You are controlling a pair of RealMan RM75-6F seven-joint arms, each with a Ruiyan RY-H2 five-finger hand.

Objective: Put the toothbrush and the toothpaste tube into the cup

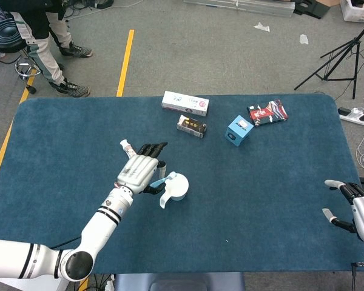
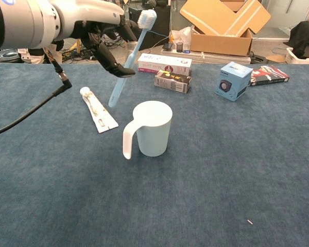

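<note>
Printing on the white box (image 2: 164, 64), dark box (image 2: 172, 81) and blue box (image 2: 233, 80), all too small to read
</note>
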